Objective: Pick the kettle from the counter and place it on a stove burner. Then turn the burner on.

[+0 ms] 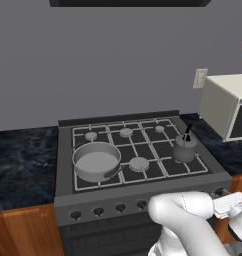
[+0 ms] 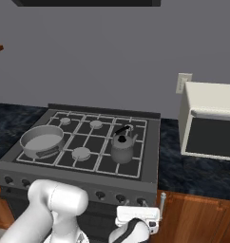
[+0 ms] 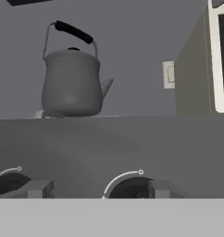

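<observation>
Sitting at the far left of the cooktop in the left base view, a wide grey metal saucepan (image 1: 96, 161) is resting on the pale grate of the black cooktop (image 1: 143, 150), with a smaller grey disc cap (image 1: 139, 163) lying just to its right. Behind them, along the back row, 3 small round grey burner caps are showing under the grate lines, the middle stove burner (image 1: 126, 132) among them. Further right, the small squat grey metal kettle (image 1: 184, 147) with its thin dark upright handle is standing upright on the front right part of the grate, well apart from the saucepan; in the right base view the same kettle (image 2: 122, 147) is sitting near the cooktop's right edge, spout pointing right. Beyond the stove, the dark blue-black marbled stone counter (image 1: 23, 165) is running along both sides, and a cream box-shaped microwave (image 1: 228, 105) is standing on its right stretch beneath a pale wall outlet (image 1: 200, 78). Low at the right, the white arm is reaching down to the stove's front panel, where the gripper (image 2: 136, 219) is hanging just before the row of dark round knobs (image 2: 120, 197); whether its jaws are apart or closed I cannot tell. From the hand view, 2 knobs are lying close below the kettle (image 3: 72, 83).
</observation>
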Controlling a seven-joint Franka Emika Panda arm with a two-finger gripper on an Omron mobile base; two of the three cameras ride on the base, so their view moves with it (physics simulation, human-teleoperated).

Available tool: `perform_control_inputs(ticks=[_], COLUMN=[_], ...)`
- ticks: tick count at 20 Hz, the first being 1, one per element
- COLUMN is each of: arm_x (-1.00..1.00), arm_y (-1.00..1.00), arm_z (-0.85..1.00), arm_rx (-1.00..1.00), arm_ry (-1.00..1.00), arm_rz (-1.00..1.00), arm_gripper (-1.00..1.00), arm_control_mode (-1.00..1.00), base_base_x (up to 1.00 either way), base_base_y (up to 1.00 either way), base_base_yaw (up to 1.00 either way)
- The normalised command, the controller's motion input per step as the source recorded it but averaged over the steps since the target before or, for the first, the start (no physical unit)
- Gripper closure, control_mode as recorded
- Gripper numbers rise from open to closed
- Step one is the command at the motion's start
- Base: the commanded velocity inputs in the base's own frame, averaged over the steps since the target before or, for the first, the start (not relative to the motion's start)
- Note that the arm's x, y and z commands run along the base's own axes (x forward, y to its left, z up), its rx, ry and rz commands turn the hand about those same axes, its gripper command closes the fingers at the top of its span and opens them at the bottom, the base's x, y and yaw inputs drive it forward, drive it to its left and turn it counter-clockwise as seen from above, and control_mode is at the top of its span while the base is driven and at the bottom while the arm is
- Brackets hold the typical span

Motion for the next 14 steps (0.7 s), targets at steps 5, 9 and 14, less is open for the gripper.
perform_control_inputs(ticks=[5, 9, 14], arm_x=[0.29, 0.15, 0.11], arm_y=[-0.12, -0.01, 0.0], arm_z=[0.0, 0.0, -0.13], arm_rx=[0.0, 0.0, 0.0], arm_ry=[0.07, 0.03, 0.03], arm_rz=[-0.02, -0.02, -0.03], arm_gripper=[-1.0, -1.0, -1.0], arm_control_mode=[-1.0, -1.0, -1.0], base_base_x=[0.0, 0.0, 0.0], base_base_y=[0.0, 0.0, 0.0], base_base_yaw=[0.0, 0.0, 0.0])
